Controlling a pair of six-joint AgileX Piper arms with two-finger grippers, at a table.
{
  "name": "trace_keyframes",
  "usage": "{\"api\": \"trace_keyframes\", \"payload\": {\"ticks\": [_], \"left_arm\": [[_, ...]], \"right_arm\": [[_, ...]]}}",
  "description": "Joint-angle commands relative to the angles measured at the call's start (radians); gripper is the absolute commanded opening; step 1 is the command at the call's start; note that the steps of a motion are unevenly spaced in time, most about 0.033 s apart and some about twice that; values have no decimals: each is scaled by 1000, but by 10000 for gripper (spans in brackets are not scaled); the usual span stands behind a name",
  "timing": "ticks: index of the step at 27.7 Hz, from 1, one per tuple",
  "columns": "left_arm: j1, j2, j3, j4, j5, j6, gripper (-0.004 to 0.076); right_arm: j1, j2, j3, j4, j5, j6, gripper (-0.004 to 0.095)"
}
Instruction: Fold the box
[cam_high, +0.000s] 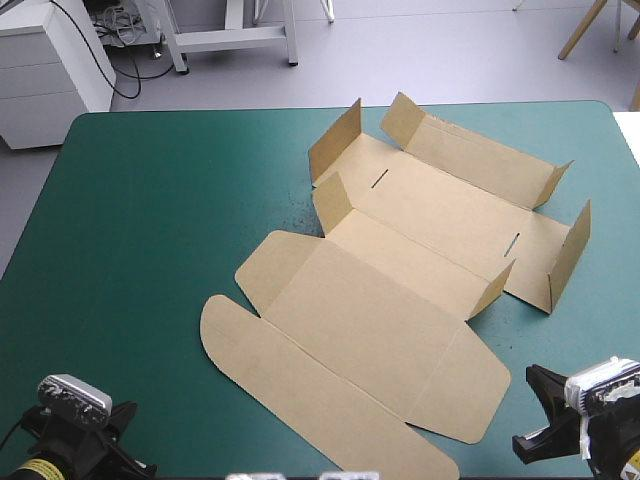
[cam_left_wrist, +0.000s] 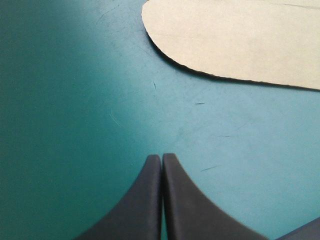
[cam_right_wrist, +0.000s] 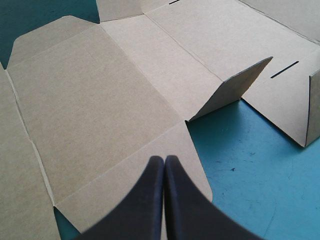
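The brown box (cam_high: 400, 280) lies unfolded across the middle of the teal-green table, its long rounded lid flap toward the near edge and several small side flaps standing up at the far end. My left gripper (cam_left_wrist: 162, 157) is shut and holds nothing, over bare cover just short of the rounded lid flap (cam_left_wrist: 240, 40). My right gripper (cam_right_wrist: 164, 159) is shut too, hovering over the near right corner flap of the box (cam_right_wrist: 100, 110); one raised side flap (cam_right_wrist: 235, 87) stands ahead of it. Both arms sit at the near corners, left (cam_high: 75, 430) and right (cam_high: 590, 415).
Bare teal-green cover (cam_high: 140, 220) stretches to the left of the box. The table's far edge runs near the top of the high view, with white furniture beyond it.
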Motion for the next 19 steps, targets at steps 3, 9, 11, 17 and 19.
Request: {"api": "trace_keyframes", "payload": {"ticks": [3, 9, 11, 17, 19], "left_arm": [[-2, 15, -21, -9, -60, -5, -10], [-2, 15, -21, -9, -60, -5, -10], [-2, 15, -21, -9, -60, -5, -10], [-2, 15, -21, -9, -60, -5, -10], [-2, 15, -21, -9, -60, -5, -10]], "right_arm": [[-3, 14, -22, -1, -64, 0, -15], [-3, 14, -53, 14, -64, 0, 7], [-3, 14, -84, 14, -64, 12, 27], [-3, 52, -176, 14, -38, 120, 285], [-3, 85, -199, 12, -30, 183, 471]]}}
